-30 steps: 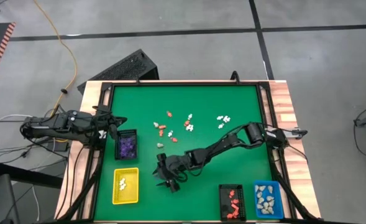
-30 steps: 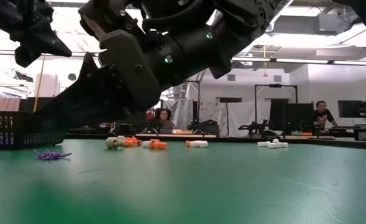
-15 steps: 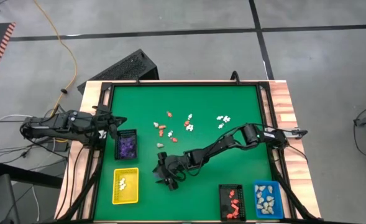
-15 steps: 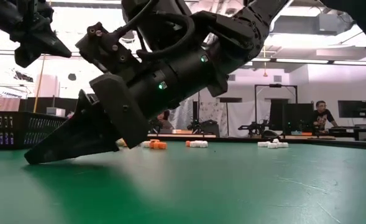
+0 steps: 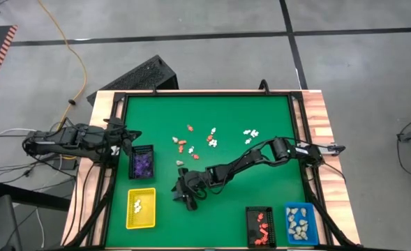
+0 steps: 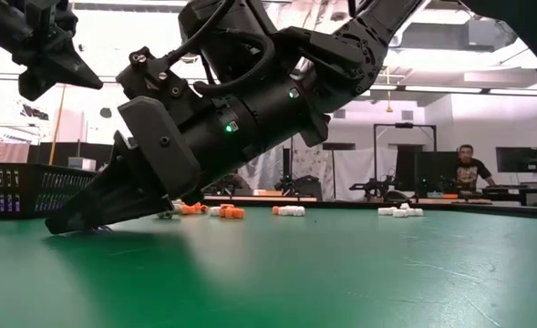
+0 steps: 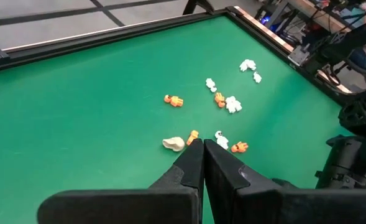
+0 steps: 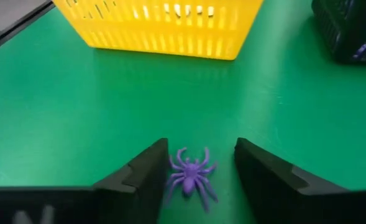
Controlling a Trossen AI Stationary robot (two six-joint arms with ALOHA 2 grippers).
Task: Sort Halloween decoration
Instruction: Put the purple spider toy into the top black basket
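On the green worktop [image 5: 261,111], the right tool [image 8: 198,174] is tipped down at about 7 o'clock of centre, fingers spread either side of a purple spider [image 8: 192,176]. The left tool [image 7: 198,163], closed, waits above the black tray [image 5: 142,162] at 9 o'clock.

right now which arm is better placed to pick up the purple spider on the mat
The right. Its right gripper is down at the mat with open fingers on either side of the purple spider, near the yellow tray. The left gripper is shut and sits off by the mat's left edge.
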